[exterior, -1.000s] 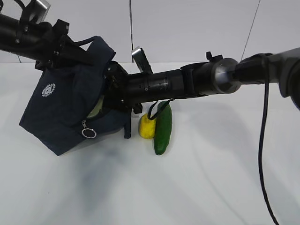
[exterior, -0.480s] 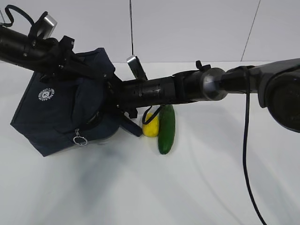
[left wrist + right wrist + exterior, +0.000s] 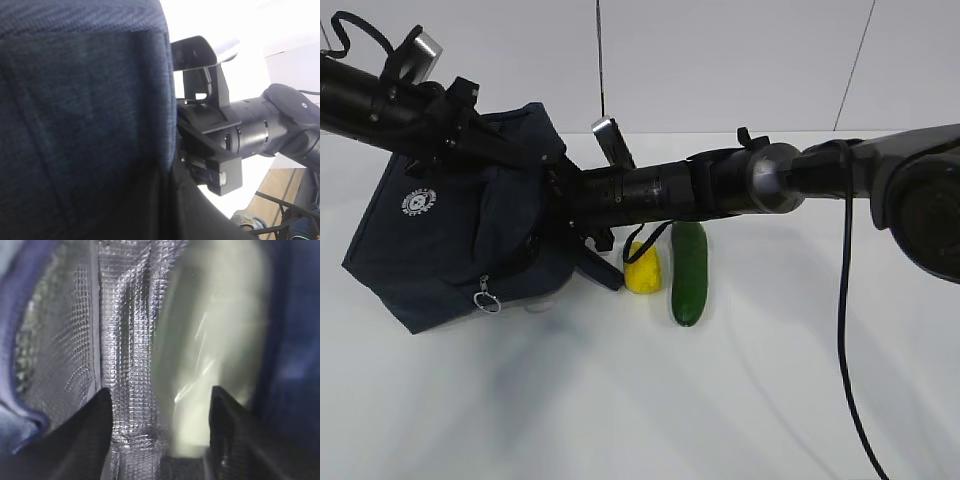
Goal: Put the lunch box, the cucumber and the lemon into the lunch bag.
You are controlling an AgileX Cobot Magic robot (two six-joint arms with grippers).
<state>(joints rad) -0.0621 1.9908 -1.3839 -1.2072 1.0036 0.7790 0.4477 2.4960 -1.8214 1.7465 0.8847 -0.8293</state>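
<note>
Lunch bag: dark navy fabric, boxy, tilted off the worktop on one lower corner, mouth turned toward the right arm; white round logo on its side, ring zipper pull hanging low.

Left pincer: closed tight at the upper edge of the bag. The pinch itself is hidden by fabric, so what it holds cannot be told.

Right pincer: reaches inside the bag's mouth, jaws standing about half apart with the lunch box's near end between them. Silver quilted lining lies ahead of it.

Lunch box: inside the bag, its near end between the right pincer's jaws; pale green, blurred, long axis running away from the pincer.

Lemon: on the worktop below the right arm, behind its pincer, long axis roughly toward the camera.

Cucumber: just beside the lemon, on the far side from the bag, long axis parallel to it.

Surface: plain white worktop. Room: pale panelled wall.
</note>
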